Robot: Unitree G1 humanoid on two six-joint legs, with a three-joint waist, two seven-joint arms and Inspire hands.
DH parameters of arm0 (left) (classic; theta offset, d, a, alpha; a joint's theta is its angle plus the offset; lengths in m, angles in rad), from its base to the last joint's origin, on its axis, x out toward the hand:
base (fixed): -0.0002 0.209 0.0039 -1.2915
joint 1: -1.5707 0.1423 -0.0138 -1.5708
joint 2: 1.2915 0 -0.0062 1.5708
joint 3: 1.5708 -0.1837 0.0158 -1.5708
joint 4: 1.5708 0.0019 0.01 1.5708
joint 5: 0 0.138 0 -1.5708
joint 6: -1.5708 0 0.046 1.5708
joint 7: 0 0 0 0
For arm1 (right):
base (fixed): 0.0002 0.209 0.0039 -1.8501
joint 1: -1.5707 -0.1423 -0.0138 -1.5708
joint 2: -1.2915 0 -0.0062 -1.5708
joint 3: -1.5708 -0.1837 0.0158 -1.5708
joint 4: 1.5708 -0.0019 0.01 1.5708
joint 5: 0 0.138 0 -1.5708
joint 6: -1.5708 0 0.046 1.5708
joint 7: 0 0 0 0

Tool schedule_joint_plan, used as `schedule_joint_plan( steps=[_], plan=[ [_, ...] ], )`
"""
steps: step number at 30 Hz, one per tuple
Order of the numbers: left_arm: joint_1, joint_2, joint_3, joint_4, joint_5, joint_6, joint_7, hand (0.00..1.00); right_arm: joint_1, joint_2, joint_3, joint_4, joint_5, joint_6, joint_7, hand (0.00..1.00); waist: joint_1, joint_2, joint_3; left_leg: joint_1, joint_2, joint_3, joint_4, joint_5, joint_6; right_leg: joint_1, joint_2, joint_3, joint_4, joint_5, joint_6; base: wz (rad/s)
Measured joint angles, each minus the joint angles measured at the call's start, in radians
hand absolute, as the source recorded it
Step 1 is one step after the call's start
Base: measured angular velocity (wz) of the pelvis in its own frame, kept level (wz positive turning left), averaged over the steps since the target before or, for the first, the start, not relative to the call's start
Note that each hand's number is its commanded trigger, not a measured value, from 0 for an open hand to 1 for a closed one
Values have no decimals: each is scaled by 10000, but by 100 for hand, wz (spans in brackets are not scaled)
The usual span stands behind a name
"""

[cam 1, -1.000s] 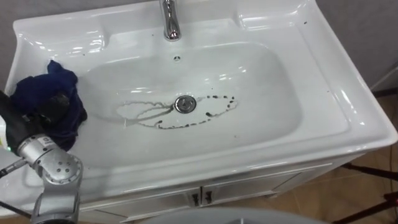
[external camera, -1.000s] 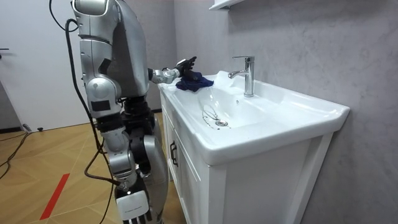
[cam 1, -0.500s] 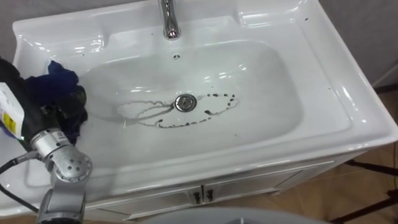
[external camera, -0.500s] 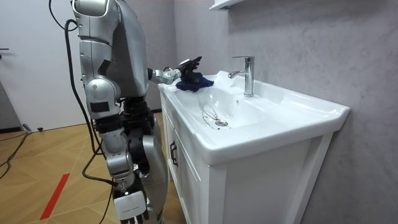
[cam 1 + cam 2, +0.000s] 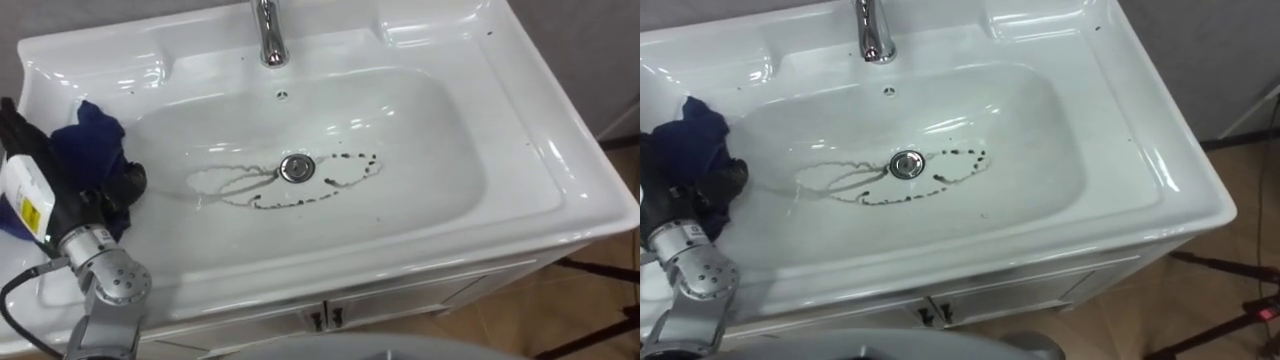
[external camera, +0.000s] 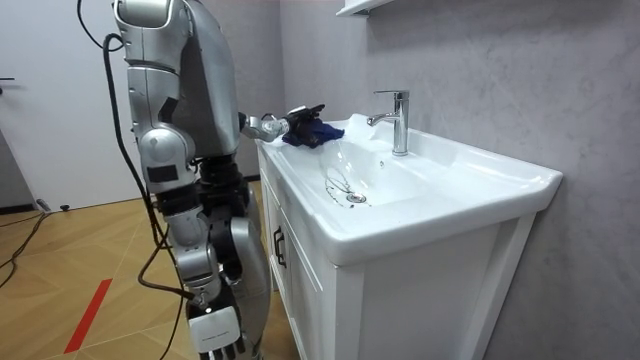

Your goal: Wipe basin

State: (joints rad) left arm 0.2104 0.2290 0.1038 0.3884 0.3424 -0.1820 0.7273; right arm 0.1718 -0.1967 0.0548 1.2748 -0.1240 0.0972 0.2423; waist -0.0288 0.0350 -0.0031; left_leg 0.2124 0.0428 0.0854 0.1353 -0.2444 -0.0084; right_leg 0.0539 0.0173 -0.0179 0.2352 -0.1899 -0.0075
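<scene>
Left hand (image 5: 80,198) at the left rim of the basin (image 5: 555,185), resting on a dark blue cloth (image 5: 92,135); it is open, not gripping. Beyond, dark marks (image 5: 300,201) ring the drain (image 5: 297,167). Tap (image 5: 270,35) at the far edge.

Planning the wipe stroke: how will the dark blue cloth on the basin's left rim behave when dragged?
The cloth lies bunched in folds under the left hand, so it is probably floppy and light. On the glossy basin it would likely slide easily and may bunch further.
</scene>
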Motion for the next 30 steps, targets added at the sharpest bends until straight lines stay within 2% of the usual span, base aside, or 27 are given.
schedule_joint_plan(
  steps=[7, 15, 16, 17, 18, 19, 26, 30],
  plan=[
    [-107, 4, 10, 366, 456, 427, -43, 0, 70, -5, -15, -130, 5, 325, -11, 0, 21, 83, -26, 84, -1, 192, -18, 0, 0, -9, 16, 151, 31, 0, 1, -7],
    [-330, 52, 7, 1021, 887, 790, -177, 0, 61, -7, -29, -130, -28, 367, -153, 0, -148, 160, -59, 148, -6, 209, -9, 0, 1, -3, 14, 185, 138, 1, 2, -1],
    [-398, 75, 11, 1176, 1026, 853, -220, 47, 60, -7, -29, -128, -26, 371, -173, 0, -147, 175, -56, 200, -6, 232, -10, 0, 1, 10, 19, 211, 198, -1, -1, -4],
    [-451, 86, 10, 1300, 1094, 884, -234, 47, 52, -7, -34, -121, -30, 385, -186, 0, -147, 191, -55, 228, -7, 235, -11, 0, 1, 26, 24, 230, 213, -5, -3, -8],
    [-579, 102, 13, 1586, 1201, 913, -257, 84, 4, -21, -45, -91, -34, 480, -209, 0, -155, 228, -54, 257, -12, 229, -10, 0, 1, 47, 26, 265, 210, -10, -1, -7],
    [-677, 116, 46, 1810, 1338, 926, -329, 100, -71, -31, -108, -39, -57, 556, -193, 0, -169, 243, -52, 248, -19, 228, -15, 0, 1, 25, 24, 285, 227, -15, 2, -7],
    [-839, 249, 130, 2096, 1514, 930, -732, 100, -198, -36, -199, 37, -444, 906, 13, 0, -171, 259, -68, 227, -15, 267, -71, -1, 1, -17, 49, 310, 243, -1, 10, -1],
    [-841, 334, 146, 2095, 1515, 930, -760, 100, -198, -35, -201, -6, -567, 1070, 12, 0, -172, 271, -110, 229, -14, 296, -88, -2, 3, -19, 59, 333, 229, 12, 17, -1]
  ],
)
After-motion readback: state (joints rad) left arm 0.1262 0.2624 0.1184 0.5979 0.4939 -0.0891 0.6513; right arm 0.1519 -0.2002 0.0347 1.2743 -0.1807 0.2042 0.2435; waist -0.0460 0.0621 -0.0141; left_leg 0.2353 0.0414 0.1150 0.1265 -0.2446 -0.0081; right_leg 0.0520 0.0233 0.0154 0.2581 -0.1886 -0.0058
